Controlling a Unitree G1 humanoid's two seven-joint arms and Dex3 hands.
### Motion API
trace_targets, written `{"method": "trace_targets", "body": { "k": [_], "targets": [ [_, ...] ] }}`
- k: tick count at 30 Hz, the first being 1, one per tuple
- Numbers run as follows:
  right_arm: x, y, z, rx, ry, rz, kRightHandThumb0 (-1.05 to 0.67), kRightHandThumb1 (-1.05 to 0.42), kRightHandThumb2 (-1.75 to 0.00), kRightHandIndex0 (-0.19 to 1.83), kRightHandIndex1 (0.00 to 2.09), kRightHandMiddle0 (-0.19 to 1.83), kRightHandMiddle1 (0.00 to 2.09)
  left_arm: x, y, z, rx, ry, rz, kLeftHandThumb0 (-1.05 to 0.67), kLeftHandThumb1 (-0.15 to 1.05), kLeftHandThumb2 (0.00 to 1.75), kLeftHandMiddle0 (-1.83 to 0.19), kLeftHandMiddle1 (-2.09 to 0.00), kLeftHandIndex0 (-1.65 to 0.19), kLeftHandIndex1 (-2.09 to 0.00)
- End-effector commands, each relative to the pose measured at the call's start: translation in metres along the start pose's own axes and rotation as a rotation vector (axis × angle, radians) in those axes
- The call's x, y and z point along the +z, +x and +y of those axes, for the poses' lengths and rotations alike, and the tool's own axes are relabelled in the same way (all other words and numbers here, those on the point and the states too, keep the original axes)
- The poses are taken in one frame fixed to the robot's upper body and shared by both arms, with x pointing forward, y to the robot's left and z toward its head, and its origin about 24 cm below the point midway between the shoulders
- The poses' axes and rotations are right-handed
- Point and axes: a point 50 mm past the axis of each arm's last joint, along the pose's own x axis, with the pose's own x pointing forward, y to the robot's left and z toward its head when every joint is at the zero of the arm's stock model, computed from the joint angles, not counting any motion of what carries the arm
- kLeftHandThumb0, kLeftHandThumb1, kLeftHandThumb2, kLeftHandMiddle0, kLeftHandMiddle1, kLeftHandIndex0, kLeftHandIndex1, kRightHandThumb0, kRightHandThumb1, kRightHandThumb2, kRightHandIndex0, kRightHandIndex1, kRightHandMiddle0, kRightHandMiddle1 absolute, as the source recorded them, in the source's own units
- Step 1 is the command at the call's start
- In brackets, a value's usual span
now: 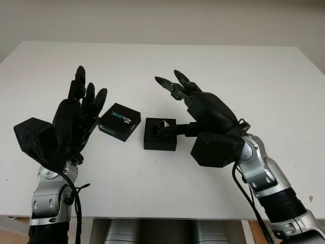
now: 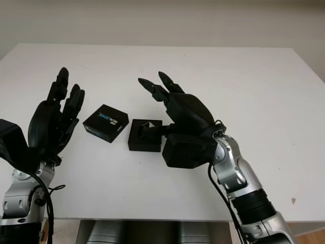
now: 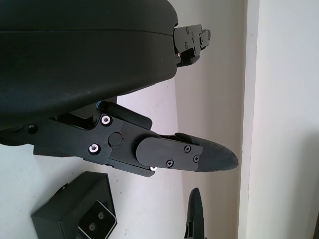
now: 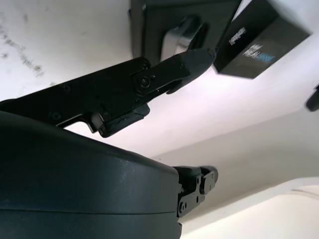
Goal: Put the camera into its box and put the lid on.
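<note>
A small black open box (image 1: 160,134) sits mid-table with the silvery camera (image 1: 161,125) inside it; the right wrist view shows both the box (image 4: 149,20) and the camera (image 4: 178,36). The black lid (image 1: 119,122), printed with blue and white lettering, lies flat just left of the box. My right hand (image 1: 175,84) is open, raised over the table to the right of the box, its thumb reaching toward the box's right side. My left hand (image 1: 86,94) is open and held upright just left of the lid, holding nothing.
The white table (image 1: 254,81) stretches wide behind and to the right of the objects. Its front edge (image 1: 162,217) runs close beneath both forearms. A pale wall stands behind the far edge.
</note>
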Motion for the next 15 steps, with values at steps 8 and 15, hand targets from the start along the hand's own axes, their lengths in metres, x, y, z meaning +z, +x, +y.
{"method": "trace_targets", "body": {
  "k": [8, 15],
  "targets": [
    [0.0095, 0.0026, -0.0006, 0.022, -0.112, -0.007, -0.75, -0.90, -0.05, 0.23, 0.14, 0.47, 0.21, 0.0049, 0.0003, -0.0003, -0.007, 0.016, -0.014, -0.69, 1.05, 0.24, 0.11, -0.05, 0.14, -0.05],
    [0.0116, 0.0022, -0.0067, 0.076, -0.181, -0.001, -0.81, -0.92, -0.06, 0.24, 0.12, 0.44, 0.18, 0.0051, 0.0018, -0.0043, -0.013, 0.008, -0.018, -0.68, 1.05, 0.25, 0.12, -0.05, 0.14, -0.05]
  ]
}}
